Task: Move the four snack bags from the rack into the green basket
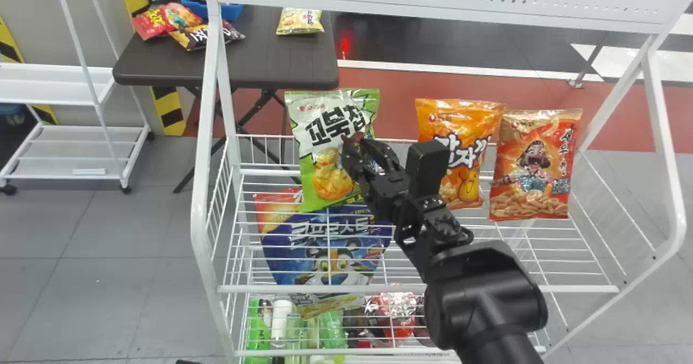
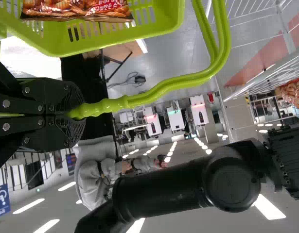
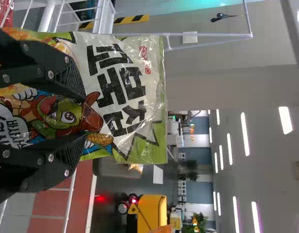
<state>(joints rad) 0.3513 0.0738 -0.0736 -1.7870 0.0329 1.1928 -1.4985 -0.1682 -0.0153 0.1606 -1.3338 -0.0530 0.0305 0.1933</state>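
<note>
Our right gripper (image 3: 84, 115), spread, faces the bag (image 1: 330, 182) near the rack's (image 1: 201, 190) far-left corner: likely light, slippery, best pinched mid-width; our left gripper (image 2: 82, 111) clamps the handle (image 2: 164, 88).

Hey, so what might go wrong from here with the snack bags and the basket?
The right gripper has its jaws apart at the broad face of the green bag, so they may slide off it.

In the head view, that gripper overlaps the orange bag; a sideways swing might knock it.

The left gripper grips the basket by its handle, so it could tip.
</note>
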